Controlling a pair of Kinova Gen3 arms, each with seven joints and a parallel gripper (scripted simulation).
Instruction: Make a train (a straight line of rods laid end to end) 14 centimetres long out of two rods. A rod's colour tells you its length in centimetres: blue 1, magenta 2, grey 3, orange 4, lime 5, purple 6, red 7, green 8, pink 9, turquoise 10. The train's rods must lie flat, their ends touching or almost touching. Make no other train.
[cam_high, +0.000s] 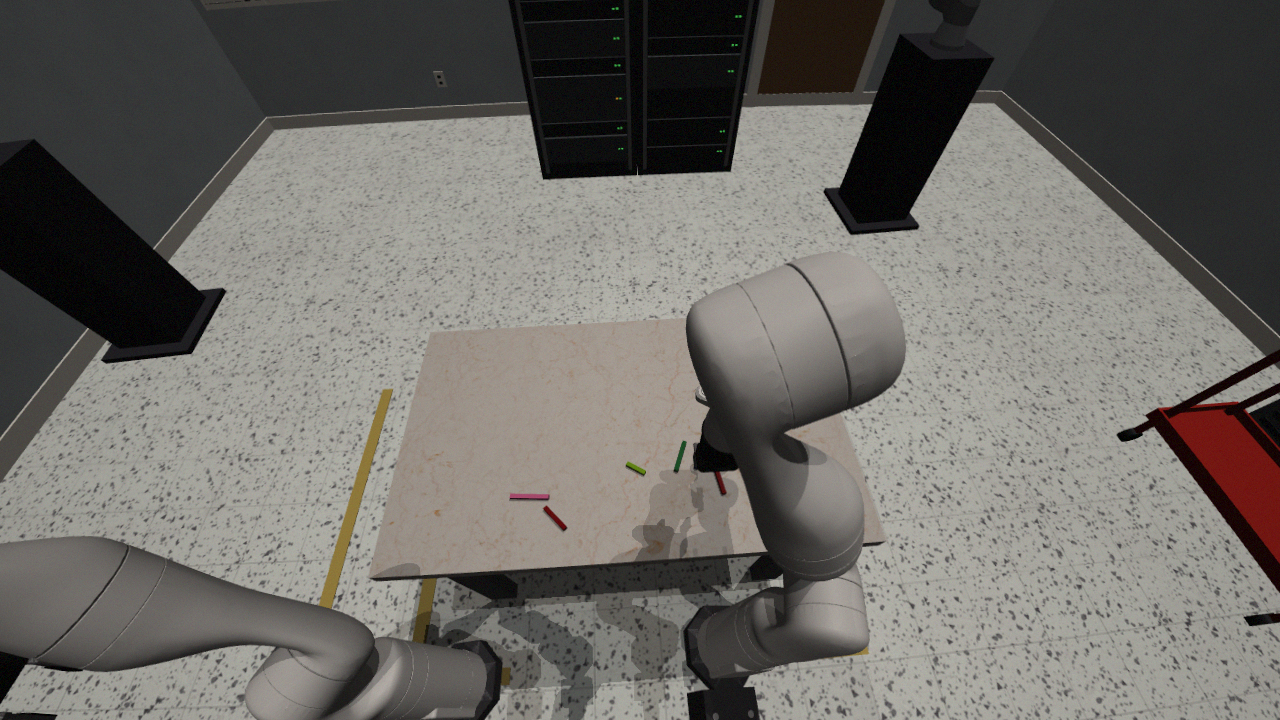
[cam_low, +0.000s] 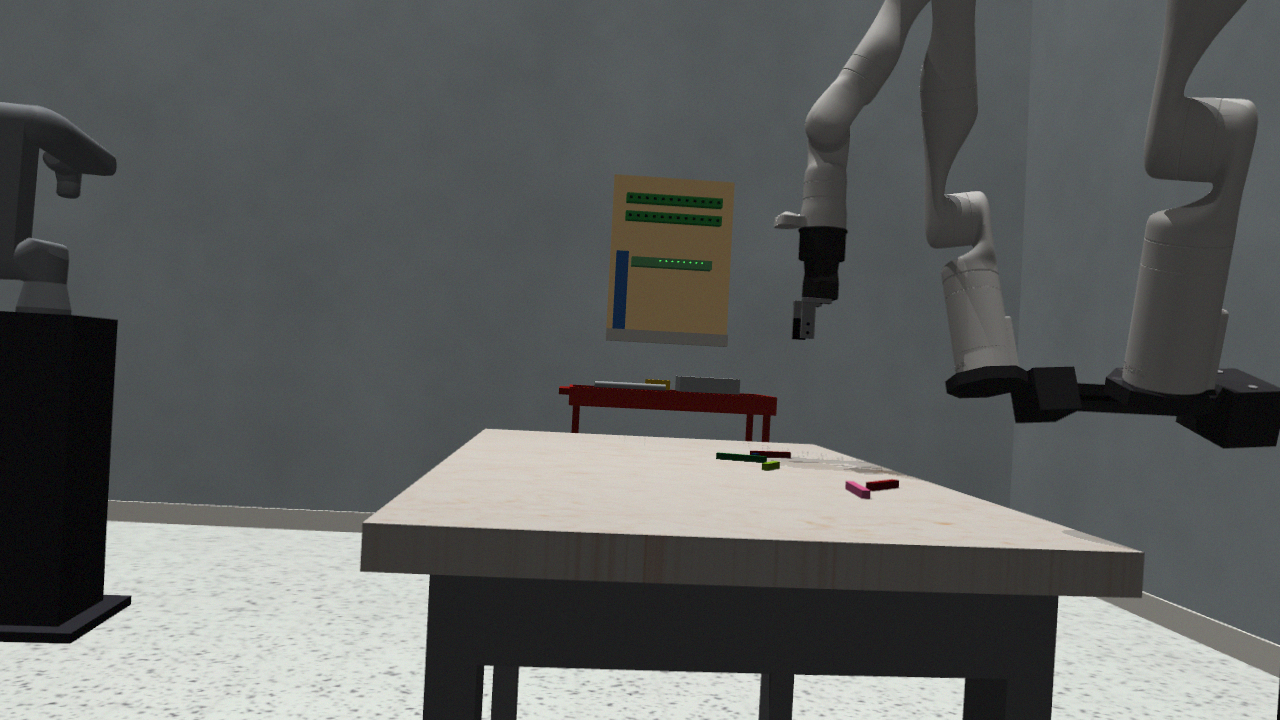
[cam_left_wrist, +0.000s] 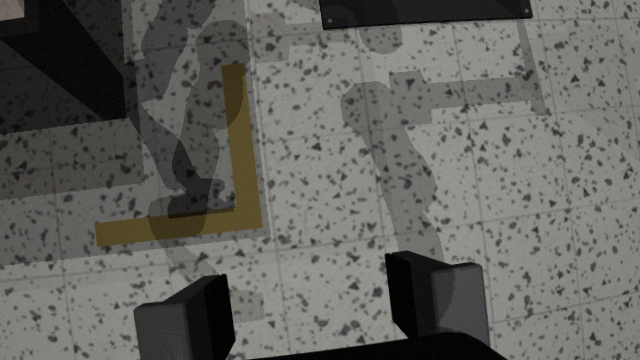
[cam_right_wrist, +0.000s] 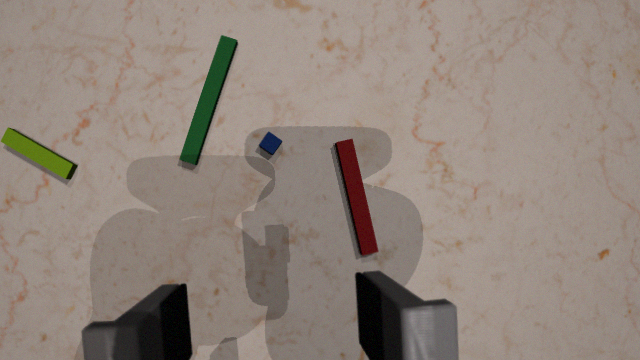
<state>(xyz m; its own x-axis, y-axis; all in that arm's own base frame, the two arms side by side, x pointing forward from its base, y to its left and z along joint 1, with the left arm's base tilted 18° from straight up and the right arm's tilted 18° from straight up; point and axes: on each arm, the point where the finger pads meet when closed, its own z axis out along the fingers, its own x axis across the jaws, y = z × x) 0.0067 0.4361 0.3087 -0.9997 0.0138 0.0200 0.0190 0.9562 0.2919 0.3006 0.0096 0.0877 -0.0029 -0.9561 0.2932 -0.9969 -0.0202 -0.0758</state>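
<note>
A red rod (cam_right_wrist: 356, 197) (cam_high: 720, 483) lies flat near my right gripper (cam_right_wrist: 274, 310) (cam_low: 803, 333), which is open, empty and high above the table. A second red rod (cam_high: 554, 518) (cam_low: 882, 484) lies farther left in the top view, close to the pink rod (cam_high: 529, 497) (cam_low: 857, 489) but at an angle to it. The green rod (cam_right_wrist: 208, 100) (cam_high: 680, 456), the lime rod (cam_right_wrist: 39, 153) (cam_high: 635, 468) and the small blue rod (cam_right_wrist: 270, 143) lie apart from one another. My left gripper (cam_left_wrist: 309, 298) is open and empty, above the floor, away from the table.
The table (cam_high: 519, 385) (cam_low: 626, 510) carries all the rods, with its near edge close in front of the left red rod. The right arm (cam_high: 787, 402) hides part of the table's right side in the top view. The left arm (cam_high: 179, 608) stands off the table. A red cart (cam_high: 1226, 483) stands beyond.
</note>
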